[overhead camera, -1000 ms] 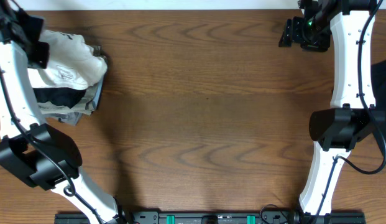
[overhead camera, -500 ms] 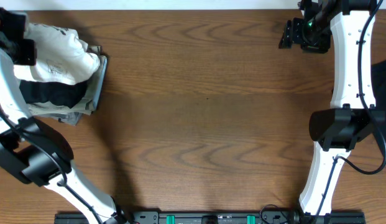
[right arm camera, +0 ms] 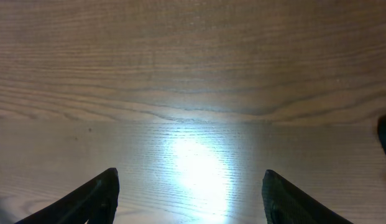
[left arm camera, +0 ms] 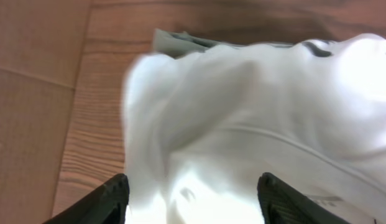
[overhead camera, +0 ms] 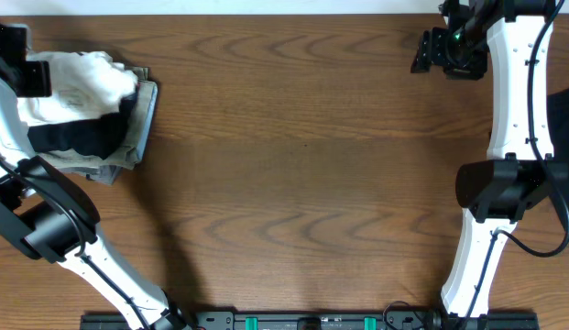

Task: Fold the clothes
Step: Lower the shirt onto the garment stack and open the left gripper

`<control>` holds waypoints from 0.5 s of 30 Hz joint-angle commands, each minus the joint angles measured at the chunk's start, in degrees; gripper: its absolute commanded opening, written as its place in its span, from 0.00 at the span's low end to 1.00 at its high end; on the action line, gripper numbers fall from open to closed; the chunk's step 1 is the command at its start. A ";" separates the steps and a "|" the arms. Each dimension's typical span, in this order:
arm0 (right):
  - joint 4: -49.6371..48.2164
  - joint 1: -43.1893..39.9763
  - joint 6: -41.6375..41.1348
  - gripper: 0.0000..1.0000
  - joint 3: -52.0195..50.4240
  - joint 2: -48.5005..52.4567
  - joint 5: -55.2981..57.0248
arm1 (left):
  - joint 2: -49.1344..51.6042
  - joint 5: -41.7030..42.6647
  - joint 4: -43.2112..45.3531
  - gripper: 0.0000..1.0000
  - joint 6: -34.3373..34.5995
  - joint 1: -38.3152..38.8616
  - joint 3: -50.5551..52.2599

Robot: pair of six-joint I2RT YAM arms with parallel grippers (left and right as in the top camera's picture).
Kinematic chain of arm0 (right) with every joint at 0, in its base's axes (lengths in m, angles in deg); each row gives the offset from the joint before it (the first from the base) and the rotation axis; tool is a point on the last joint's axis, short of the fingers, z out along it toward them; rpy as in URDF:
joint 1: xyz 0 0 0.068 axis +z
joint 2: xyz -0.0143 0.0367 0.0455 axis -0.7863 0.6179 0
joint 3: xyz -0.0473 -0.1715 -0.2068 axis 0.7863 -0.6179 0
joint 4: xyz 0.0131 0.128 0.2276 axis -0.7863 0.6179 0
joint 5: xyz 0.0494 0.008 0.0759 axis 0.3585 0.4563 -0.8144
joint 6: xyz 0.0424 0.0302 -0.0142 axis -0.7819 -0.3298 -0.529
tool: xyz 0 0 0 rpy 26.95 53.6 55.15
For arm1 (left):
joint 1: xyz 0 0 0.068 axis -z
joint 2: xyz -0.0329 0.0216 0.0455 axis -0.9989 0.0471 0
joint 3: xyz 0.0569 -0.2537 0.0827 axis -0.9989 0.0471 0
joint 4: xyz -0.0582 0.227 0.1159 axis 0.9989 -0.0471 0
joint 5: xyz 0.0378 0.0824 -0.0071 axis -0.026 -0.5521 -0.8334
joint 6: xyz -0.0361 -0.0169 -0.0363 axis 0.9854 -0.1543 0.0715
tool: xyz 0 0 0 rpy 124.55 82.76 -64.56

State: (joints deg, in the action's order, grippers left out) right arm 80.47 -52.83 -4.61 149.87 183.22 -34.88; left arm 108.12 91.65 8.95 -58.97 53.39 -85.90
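A wrinkly white shirt (overhead camera: 78, 82) lies heaped on black cloth (overhead camera: 78, 137). Our left end effector (left arm camera: 194, 199) gapes empty above it; our right end effector (right arm camera: 189, 199) gapes empty over the grained counter (right arm camera: 193, 62).

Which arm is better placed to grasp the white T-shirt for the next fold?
Left, probably. The left gripper hangs right over the white T-shirt, jaws apart, with cloth filling its wrist view. The right gripper is across the table, over bare wood, far from it.
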 commanded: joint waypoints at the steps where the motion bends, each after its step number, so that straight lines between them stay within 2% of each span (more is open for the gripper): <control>1: 0.20 -0.46 -0.04 0.72 1.01 0.15 0.31 | 0.70 0.81 2.05 0.77 7.04 -1.05 -1.22; 5: 0.35 -0.44 -0.04 0.72 1.01 0.15 0.28 | -0.52 0.81 2.82 0.80 12.83 -1.16 -1.22; 11: 0.57 -0.44 -0.04 0.72 1.01 0.15 0.28 | -5.22 2.89 -1.11 0.81 21.05 -0.68 -1.22; 13: 0.61 -0.44 -0.04 0.72 1.01 0.15 0.28 | -7.82 7.98 -3.15 0.79 21.07 -0.42 -1.22; 15: 0.61 -0.44 -0.04 0.72 1.01 0.15 0.26 | -10.12 13.20 -4.74 0.68 21.05 -0.07 -1.22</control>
State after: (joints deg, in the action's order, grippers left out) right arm 81.02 -52.83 -4.61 149.87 183.22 -34.88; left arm 104.53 96.24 5.34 -40.68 52.60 -85.90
